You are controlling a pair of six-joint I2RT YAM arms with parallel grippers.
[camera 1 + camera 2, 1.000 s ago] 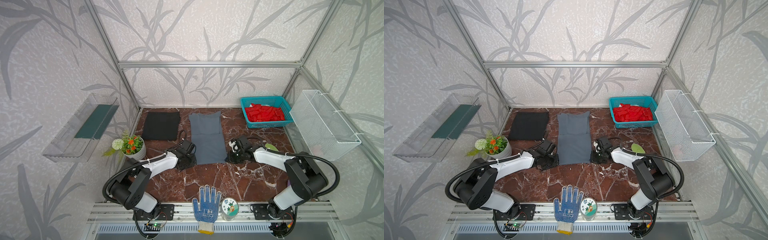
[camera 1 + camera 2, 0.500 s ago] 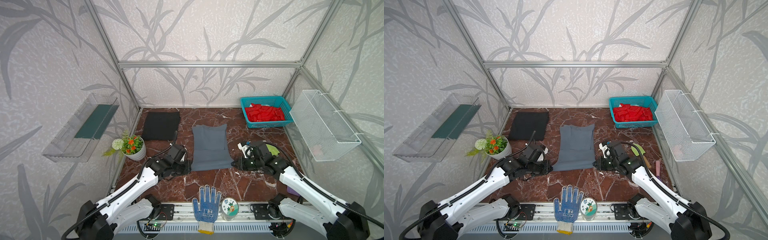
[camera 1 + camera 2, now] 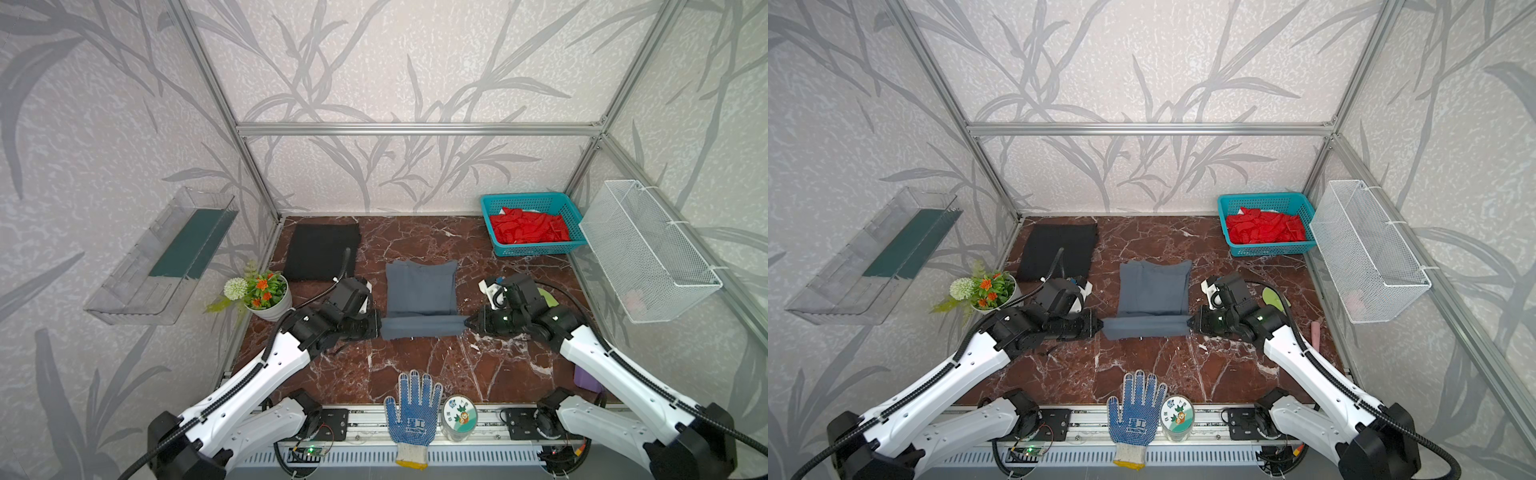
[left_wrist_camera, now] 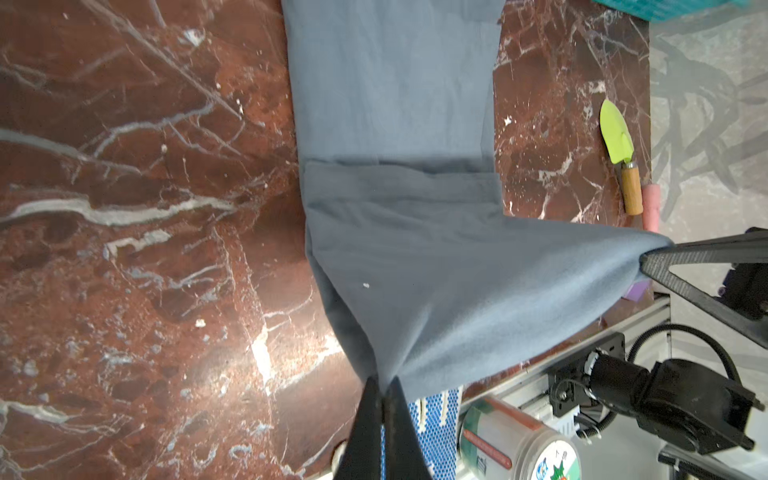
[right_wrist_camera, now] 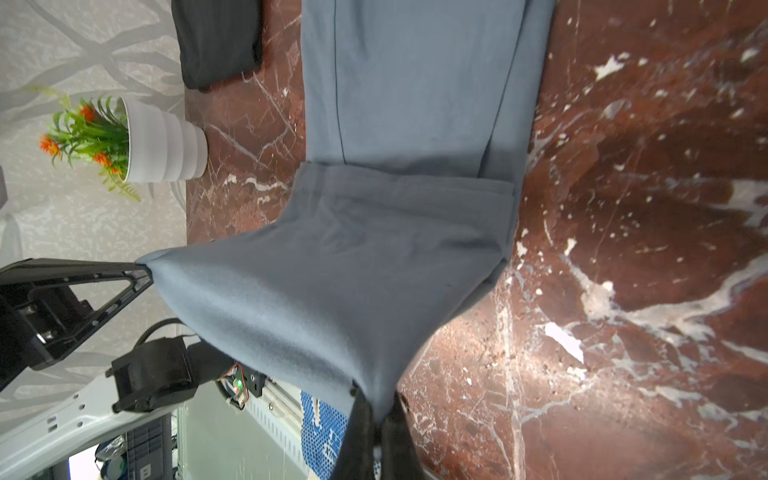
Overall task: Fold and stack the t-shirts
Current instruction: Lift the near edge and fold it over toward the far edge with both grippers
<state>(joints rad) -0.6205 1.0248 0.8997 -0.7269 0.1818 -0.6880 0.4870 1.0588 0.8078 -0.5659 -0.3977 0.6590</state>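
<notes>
Slate grey t-shirt (image 3: 420,286): soft matte knit, laid mid-table on veined marble (image 3: 415,365), near edge raised as a taut band. Its corners are pinched by left gripper (image 3: 378,325) and right gripper (image 3: 468,323). Black t-shirt (image 3: 322,251) is folded rectangular at far left.

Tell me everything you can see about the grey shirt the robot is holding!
The grey t-shirt is plain, soft-looking slate cloth, folded into a narrow rectangle in the middle of the marble table. Its far part lies flat. Its near end is lifted off the table and stretched between the left gripper and the right gripper, each shut on a corner.
</notes>
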